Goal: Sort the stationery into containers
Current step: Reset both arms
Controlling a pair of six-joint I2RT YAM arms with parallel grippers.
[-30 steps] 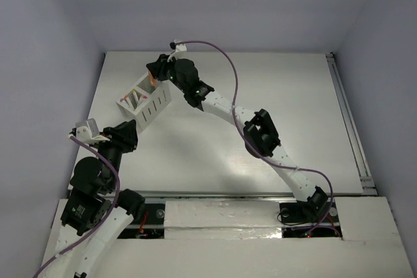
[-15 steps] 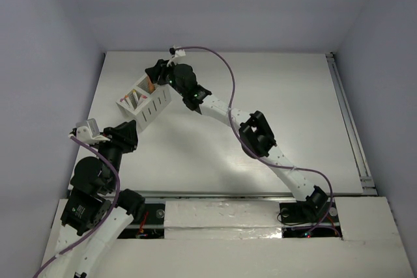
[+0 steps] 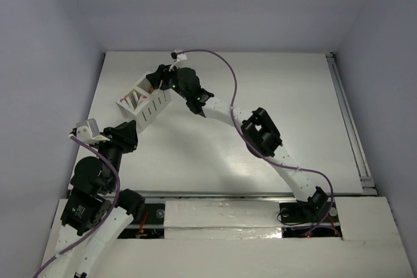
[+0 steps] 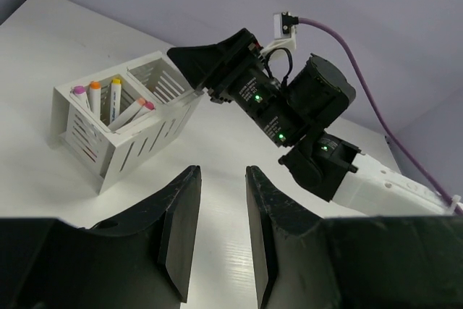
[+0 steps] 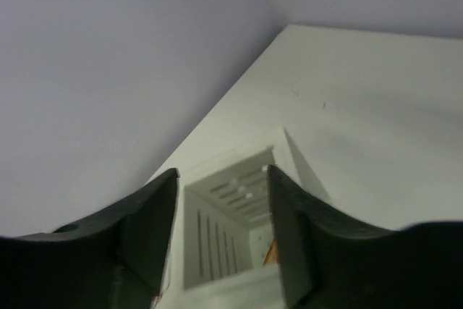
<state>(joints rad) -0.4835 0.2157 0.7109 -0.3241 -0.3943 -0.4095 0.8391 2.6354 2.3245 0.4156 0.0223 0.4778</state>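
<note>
Matt white plastic box (image 4: 134,151) is seen on a smooth, faintly glossy table (image 3: 287,89); left tool (image 4: 221,177) is finished matt black.

The box (image 3: 144,103) was set at the far left of the table (image 3: 280,83), turned askew to its edges. Pens (image 4: 114,99) were stood leaning together in its left compartment. A stubby piece (image 5: 269,253) was seen low in the other compartment, which lay to the right and farther back. The right gripper (image 5: 222,173) was held directly above that compartment. The left gripper (image 4: 219,171) was held in front of the box, apart from it and pointed towards it.
</note>
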